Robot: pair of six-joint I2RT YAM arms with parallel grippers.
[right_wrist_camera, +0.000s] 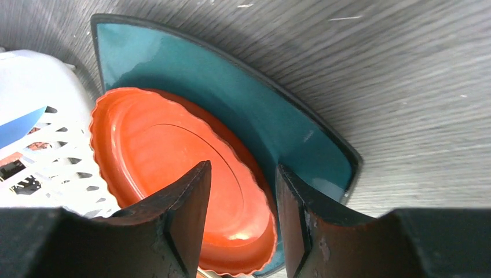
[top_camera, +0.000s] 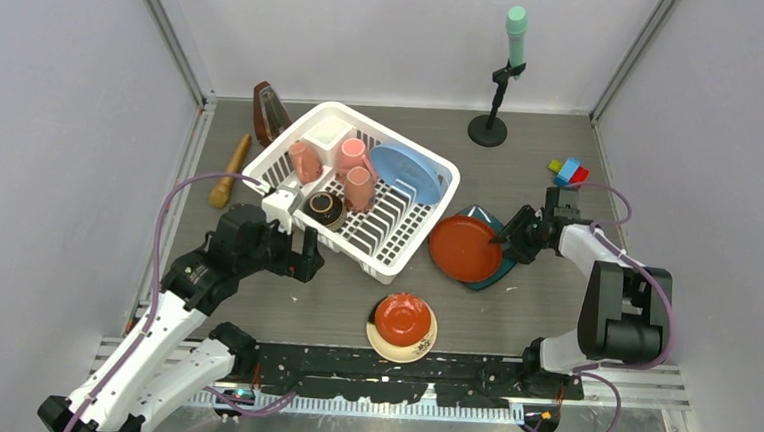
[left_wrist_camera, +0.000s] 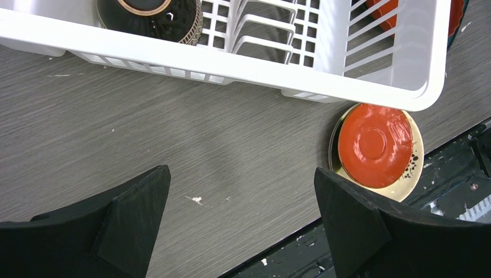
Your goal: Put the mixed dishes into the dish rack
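The white dish rack (top_camera: pixel 395 257) holds pink mugs (top_camera: pixel 352 157), a light blue plate (top_camera: pixel 406 172) and the brown bowl (top_camera: pixel 324 208). To its right a red scalloped plate (top_camera: pixel 464 247) lies on the dark teal plate (top_camera: pixel 500 273). My right gripper (top_camera: pixel 506 236) is half open and closing. Its fingers straddle the red plate's (right_wrist_camera: pixel 150 150) rim, one over the red plate and one over the teal plate (right_wrist_camera: pixel 231 87), with gaps showing. A red saucer (top_camera: pixel 402 317) sits on the cream saucer (top_camera: pixel 422 346) near the front. My left gripper (left_wrist_camera: pixel 241 171) is wide open over bare table beside the rack (left_wrist_camera: pixel 231 66).
A brown metronome (top_camera: pixel 267 112) and a wooden stick (top_camera: pixel 229 171) lie left of the rack. A black stand with a green top (top_camera: pixel 501 83) is at the back. Toy blocks (top_camera: pixel 568 171) sit at the right. The black rail (top_camera: pixel 419 364) runs along the near edge.
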